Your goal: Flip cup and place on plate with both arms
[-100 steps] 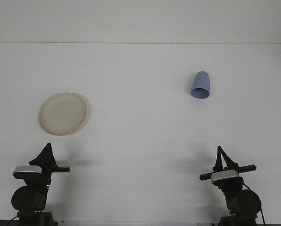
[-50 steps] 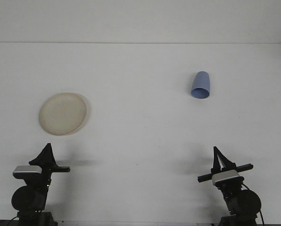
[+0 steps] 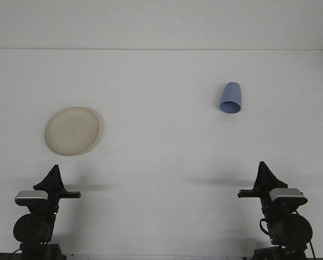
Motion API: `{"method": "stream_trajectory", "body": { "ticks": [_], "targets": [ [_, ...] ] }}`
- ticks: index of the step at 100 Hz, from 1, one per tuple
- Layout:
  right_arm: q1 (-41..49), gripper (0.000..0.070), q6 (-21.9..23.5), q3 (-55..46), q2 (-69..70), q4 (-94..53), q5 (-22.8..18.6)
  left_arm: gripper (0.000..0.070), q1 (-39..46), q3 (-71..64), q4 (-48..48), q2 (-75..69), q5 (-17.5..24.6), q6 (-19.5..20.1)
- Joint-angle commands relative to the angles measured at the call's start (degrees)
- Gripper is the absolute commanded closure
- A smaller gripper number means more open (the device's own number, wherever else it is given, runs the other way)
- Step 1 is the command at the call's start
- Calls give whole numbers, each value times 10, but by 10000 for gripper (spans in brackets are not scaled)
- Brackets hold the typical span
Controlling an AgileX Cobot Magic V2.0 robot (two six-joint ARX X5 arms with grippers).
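Observation:
A blue cup (image 3: pixel 230 98) rests on the white table at the right rear, its wider end toward me; whether it lies on its side or stands upside down is unclear. A cream plate (image 3: pixel 72 130) lies flat on the left. My left gripper (image 3: pixel 55 172) sits low at the front left, below the plate, its fingers meeting in a point with nothing held. My right gripper (image 3: pixel 264 169) is at the front right, well short of the cup, level and also closed to a point, empty.
The white table (image 3: pixel 161 162) runs back to a pale wall; its far edge crosses the view near the top. Between plate and cup lies bare tabletop. Both arm bases stand at the bottom corners.
The right gripper has swung to the right and levelled out from a tilt. The left arm, cup and plate have not moved.

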Motion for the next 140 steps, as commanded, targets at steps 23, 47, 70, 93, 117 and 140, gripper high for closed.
{"method": "stream_trajectory", "body": {
  "ticks": [23,47,70,93,117,140],
  "targets": [
    [0,204,-77,173,249,2,-5,687,0,-11,6,-1,-1,-1],
    [0,153,-136,217,436,110,-4,687,0,-11,6,-1,-1,-1],
    [-15,153,-168,224,612,247,2,687,0,-11,6,-1,-1,-1],
    [-50,154,-172,296,772,288,2,687,0,-11,6,-1,-1,-1],
    [-69,154,-216,415,917,291,-2,687,0,-11,6,-1,-1,-1],
    [-72,157,-249,495,1013,291,-2,687,0,-11,6,-1,-1,-1]
  ]
}}
